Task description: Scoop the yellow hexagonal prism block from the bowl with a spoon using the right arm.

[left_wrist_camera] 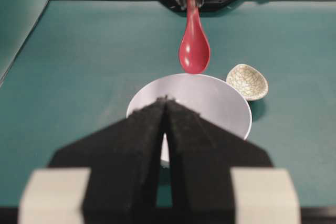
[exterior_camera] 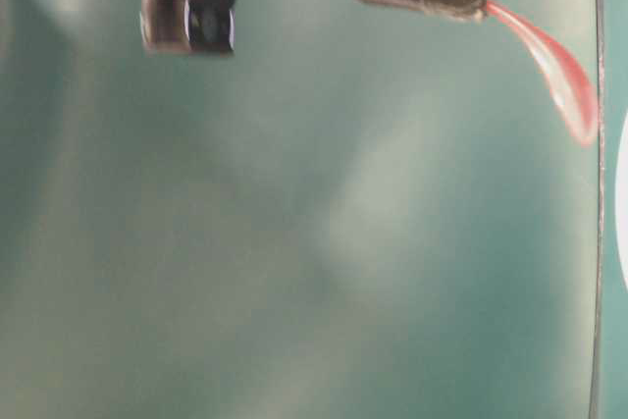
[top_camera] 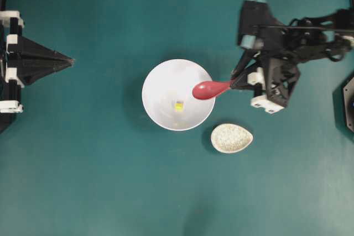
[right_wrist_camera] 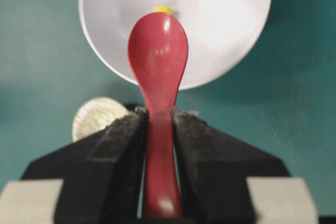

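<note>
Right gripper clamps the spoon by its handle, scoop above the bowl rim. Yellow hexagonal prism block lies inside, half hidden in the wrist view. Left gripper pressed closed

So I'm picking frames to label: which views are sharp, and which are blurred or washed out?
Overhead: sharp, even light, soft shadows beside the bowl and dish. Table-level: hazy and smeared, with the spoon soft-edged. Left wrist: the scene is crisp, but the left gripper up close is soft. Right wrist: the bowl's inside is glared white, the block barely shows, and the right gripper is slightly blurred.
</note>
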Robot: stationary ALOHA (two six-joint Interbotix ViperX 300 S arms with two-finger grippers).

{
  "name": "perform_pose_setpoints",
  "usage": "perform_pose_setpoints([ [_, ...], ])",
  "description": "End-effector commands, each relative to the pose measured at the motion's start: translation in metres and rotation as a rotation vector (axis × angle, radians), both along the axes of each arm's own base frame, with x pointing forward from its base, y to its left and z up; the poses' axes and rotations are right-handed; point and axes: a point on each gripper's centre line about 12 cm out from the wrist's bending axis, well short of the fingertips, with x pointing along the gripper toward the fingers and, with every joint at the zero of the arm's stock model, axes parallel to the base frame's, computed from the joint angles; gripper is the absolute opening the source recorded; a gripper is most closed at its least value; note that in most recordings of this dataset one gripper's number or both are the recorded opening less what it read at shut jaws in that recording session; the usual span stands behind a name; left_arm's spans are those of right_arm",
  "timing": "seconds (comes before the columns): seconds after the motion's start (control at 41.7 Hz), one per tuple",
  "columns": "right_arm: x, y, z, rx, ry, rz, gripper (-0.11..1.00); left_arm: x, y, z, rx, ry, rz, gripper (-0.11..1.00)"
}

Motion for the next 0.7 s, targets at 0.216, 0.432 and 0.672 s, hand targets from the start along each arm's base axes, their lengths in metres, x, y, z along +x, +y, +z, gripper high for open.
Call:
perform_pose_setpoints([
  [0.216, 0.033, -0.006, 0.006, -0.015, 0.157, 0.073, 0.23, 0.003, 0.001, 0.006, 0.006, -0.015, 0.005, 0.0],
  [0.432, 0.044, -0.009, 0.004, -0.022, 0.19, 0.083, 0.23, 0.002, 0.003, 0.005, 0.006, -0.013, 0.013, 0.0],
  [0.672, 0.051, -0.005, -0.011, -0.015, 0.231, 0.098, 0.22, 0.002, 0.003, 0.005, 0.006, -0.013, 0.013, 0.0],
])
